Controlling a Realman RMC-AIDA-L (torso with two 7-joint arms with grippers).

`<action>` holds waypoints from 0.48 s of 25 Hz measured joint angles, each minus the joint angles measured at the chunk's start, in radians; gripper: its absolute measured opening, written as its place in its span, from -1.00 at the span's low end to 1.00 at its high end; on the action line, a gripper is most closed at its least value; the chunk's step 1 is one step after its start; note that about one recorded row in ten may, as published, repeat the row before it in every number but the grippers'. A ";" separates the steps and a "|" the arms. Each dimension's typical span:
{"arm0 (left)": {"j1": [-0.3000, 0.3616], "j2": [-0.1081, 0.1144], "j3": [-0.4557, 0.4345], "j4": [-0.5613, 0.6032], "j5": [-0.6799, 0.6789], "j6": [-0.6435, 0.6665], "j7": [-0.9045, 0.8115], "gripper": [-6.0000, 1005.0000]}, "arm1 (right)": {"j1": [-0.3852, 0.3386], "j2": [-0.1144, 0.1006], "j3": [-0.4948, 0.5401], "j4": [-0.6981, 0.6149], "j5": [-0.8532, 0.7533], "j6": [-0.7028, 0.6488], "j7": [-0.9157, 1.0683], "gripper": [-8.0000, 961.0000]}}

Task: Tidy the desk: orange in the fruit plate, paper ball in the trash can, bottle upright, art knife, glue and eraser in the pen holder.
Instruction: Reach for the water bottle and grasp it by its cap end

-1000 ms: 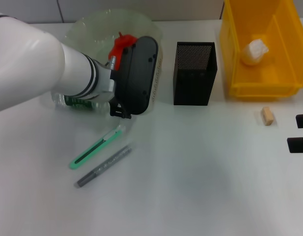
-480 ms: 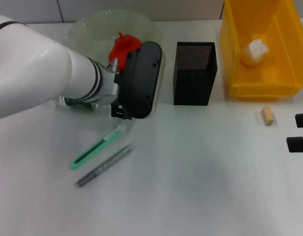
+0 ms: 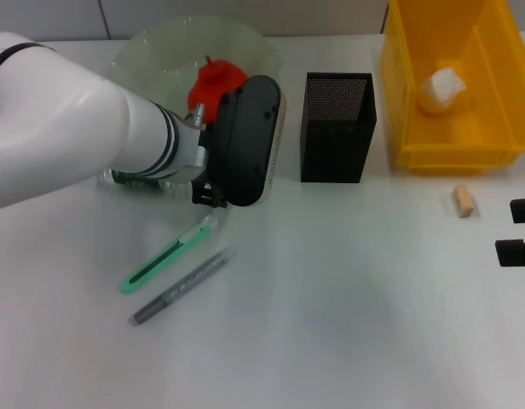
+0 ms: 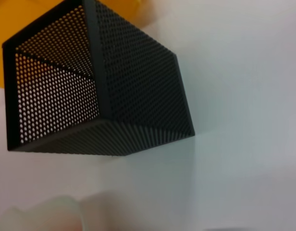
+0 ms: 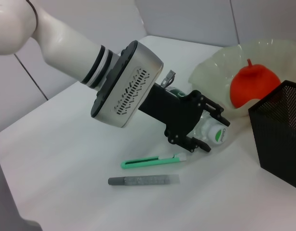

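Six items logged, from my left across the desk.

1. Bottle [image 5: 211, 131]: lying on its side by the fruit plate, not yet upright. Left gripper [image 5: 202, 129] sits at its capped end, fingers apparently spread round the neck rather than closed, I judge to tip it up.
2. Art knife [image 3: 166, 255] and glue stick [image 3: 179, 288]: flat on the desk near the bottle, awaiting the holder.
3. Fruit plate [image 3: 152, 47]: orange [image 3: 213, 83] already inside.
4. Pen holder [image 3: 337, 126]: upright, nothing seen inside (mesh hides the bottom).
5. Trash can [image 3: 501, 85]: paper ball [image 3: 444, 88] in it.
6. Eraser [image 3: 464, 201]: loose beside the bin; right gripper [image 3: 520, 232] parked nearby, fingers apart.
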 joint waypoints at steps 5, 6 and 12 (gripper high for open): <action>-0.001 0.000 0.001 -0.015 0.000 -0.026 -0.007 0.21 | 0.000 0.000 0.000 0.004 0.000 0.000 0.000 0.58; -0.001 0.000 0.001 -0.015 0.000 -0.026 -0.007 0.20 | 0.000 0.000 0.000 0.004 -0.001 0.000 0.000 0.58; 0.004 0.000 0.011 -0.020 0.001 -0.046 -0.002 0.13 | 0.000 0.000 -0.001 0.007 -0.001 0.000 0.001 0.58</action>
